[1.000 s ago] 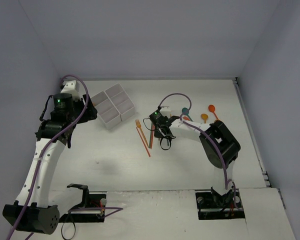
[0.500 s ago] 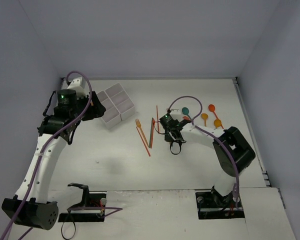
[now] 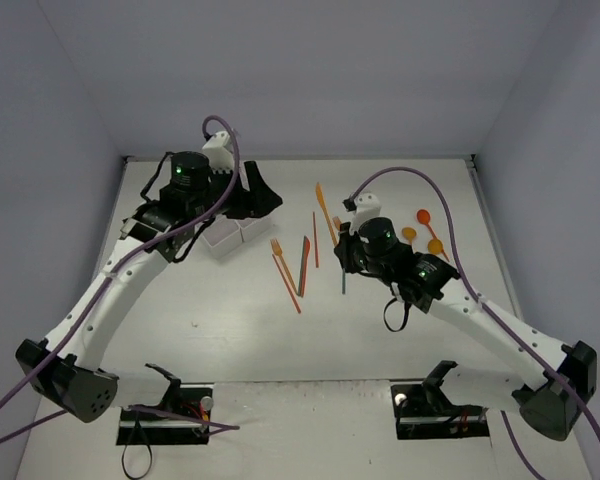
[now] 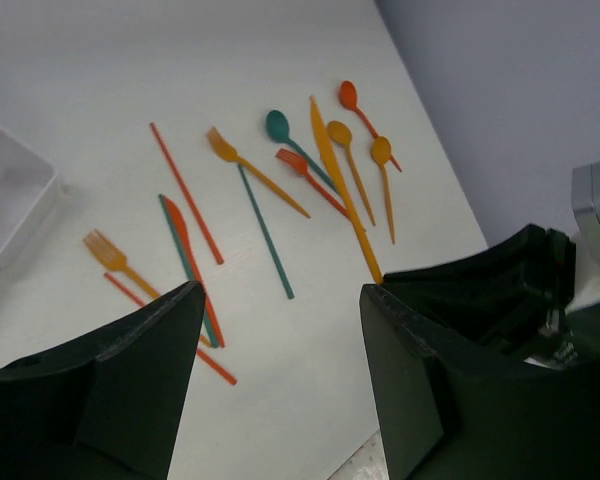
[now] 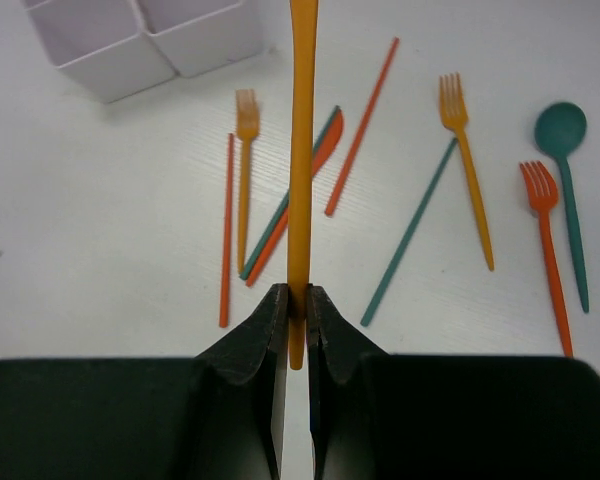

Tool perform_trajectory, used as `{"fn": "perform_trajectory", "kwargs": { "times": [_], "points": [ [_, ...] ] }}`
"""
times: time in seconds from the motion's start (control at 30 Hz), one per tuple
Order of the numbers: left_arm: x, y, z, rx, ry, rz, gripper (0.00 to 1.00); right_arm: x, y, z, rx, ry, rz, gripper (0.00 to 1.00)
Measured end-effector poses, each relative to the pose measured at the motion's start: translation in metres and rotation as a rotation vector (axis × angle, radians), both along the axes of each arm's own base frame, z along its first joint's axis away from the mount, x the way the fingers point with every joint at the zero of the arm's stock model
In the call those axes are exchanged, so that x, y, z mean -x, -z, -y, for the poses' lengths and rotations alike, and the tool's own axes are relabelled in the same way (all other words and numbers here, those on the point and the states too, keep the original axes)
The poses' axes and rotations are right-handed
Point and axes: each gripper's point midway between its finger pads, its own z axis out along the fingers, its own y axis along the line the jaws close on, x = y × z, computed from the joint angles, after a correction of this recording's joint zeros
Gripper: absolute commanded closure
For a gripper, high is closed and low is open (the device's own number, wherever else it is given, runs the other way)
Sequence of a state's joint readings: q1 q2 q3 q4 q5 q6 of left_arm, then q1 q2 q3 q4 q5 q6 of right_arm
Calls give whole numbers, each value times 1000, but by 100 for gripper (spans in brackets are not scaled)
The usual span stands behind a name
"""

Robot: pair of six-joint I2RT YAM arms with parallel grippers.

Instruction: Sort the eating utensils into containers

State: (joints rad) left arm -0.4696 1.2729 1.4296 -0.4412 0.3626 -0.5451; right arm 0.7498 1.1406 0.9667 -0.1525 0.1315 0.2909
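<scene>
My right gripper [image 3: 342, 243] [image 5: 291, 292] is shut on the handle of an orange knife [image 5: 302, 150] [image 3: 325, 208], held above the table and pointing toward the far side. Below it lie an orange fork [image 5: 245, 170], two red sticks [image 5: 226, 230] [image 5: 360, 125], a teal and a red knife [image 5: 302, 185] side by side, a teal stick [image 5: 408, 235], a second orange fork [image 5: 465, 170], a teal spoon [image 5: 565, 170] and a red fork [image 5: 545, 240]. The white compartment tray [image 3: 223, 238] [image 5: 140, 45] is partly under my left gripper [image 3: 268, 200] [image 4: 280, 300], which is open and empty.
Two orange spoons [image 3: 408, 235] [image 3: 435, 245] and a red spoon [image 3: 423, 215] lie right of the right gripper. In the left wrist view the tray corner [image 4: 15, 205] is at the left and the right arm's dark body [image 4: 500, 290] is at the right. Grey walls enclose the table.
The left arm swung right, from left of the tray to above its far right side. The right arm stretched out and its gripper now holds the orange knife raised.
</scene>
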Motion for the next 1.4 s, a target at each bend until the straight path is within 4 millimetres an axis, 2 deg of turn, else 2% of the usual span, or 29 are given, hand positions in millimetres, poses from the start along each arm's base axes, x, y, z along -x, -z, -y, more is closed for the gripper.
{"fn": "perform_trajectory", "kwargs": {
  "times": [0.17,0.27,0.5,0.6,0.87,0.97,1.07,1.13,1.23,1.27,1.4],
  "points": [
    [-12,-6,41,27,73,20,38,15,-26,-12,-33,-128,64,100],
    [-16,-2,58,28,101,13,38,20,-36,-17,-51,-174,81,100],
    [-20,14,76,15,122,-19,38,26,-51,-22,-85,-221,106,100],
    [-20,16,81,21,125,-27,41,28,-53,-23,-92,-228,108,100],
    [-26,9,92,81,121,-24,82,28,-55,-24,-97,-235,110,100],
    [-28,1,96,118,123,-11,94,28,-55,-24,-99,-234,111,100],
    [-28,-6,100,156,132,-2,100,28,-56,-24,-103,-233,113,98],
    [-27,-8,102,175,136,1,100,28,-55,-24,-101,-232,110,86],
    [-25,-8,104,191,139,3,100,28,-54,-23,-101,-224,106,47],
    [-25,-7,103,192,138,4,100,27,-54,-23,-104,-219,107,38],
    [-25,3,98,178,115,-3,100,23,-57,-21,-107,-195,120,14]
  ]
}}
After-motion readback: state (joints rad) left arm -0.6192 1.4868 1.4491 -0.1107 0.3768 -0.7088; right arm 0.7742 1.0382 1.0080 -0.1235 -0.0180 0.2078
